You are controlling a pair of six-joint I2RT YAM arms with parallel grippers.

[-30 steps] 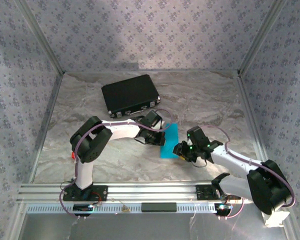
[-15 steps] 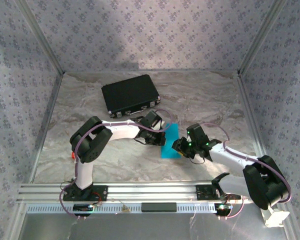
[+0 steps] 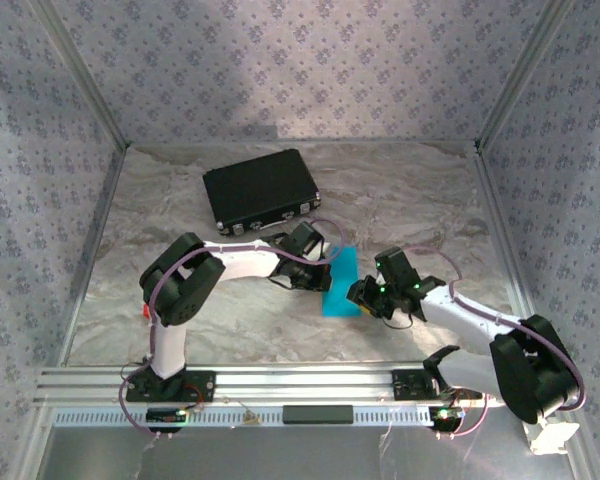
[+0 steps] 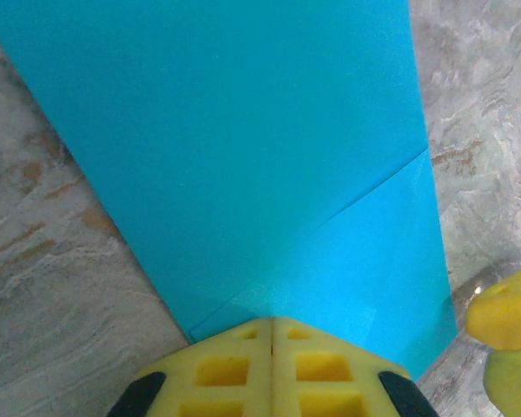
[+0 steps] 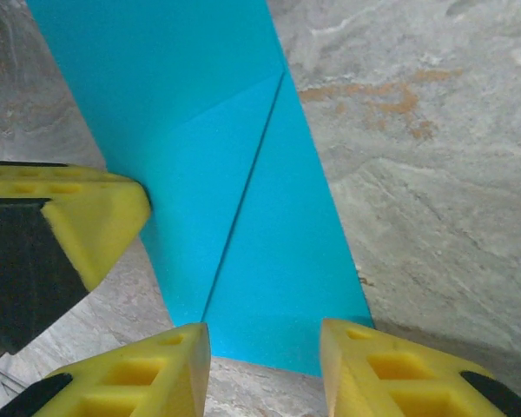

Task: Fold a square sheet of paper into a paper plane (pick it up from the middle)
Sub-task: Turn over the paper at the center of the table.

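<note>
The square sheet of paper (image 3: 340,283) lies folded into a narrow cyan strip on the table between my two grippers. A diagonal corner fold crosses it near one end (image 4: 365,261) (image 5: 243,200). My left gripper (image 3: 318,270) (image 4: 272,323) is shut, its joined yellow tips resting on the strip's left edge. My right gripper (image 3: 361,297) (image 5: 260,334) is open at the strip's near end, one finger to each side of that short edge. The left gripper's fingers (image 5: 95,213) also appear in the right wrist view, touching the paper's side.
A black case (image 3: 260,190) lies at the back left of the marbled table (image 3: 430,210). A small red block (image 3: 146,310) sits by the left arm's elbow. Patterned walls and metal rails (image 3: 280,385) enclose the table.
The right gripper has edged slightly toward the back. The left gripper and the paper have stayed put.
</note>
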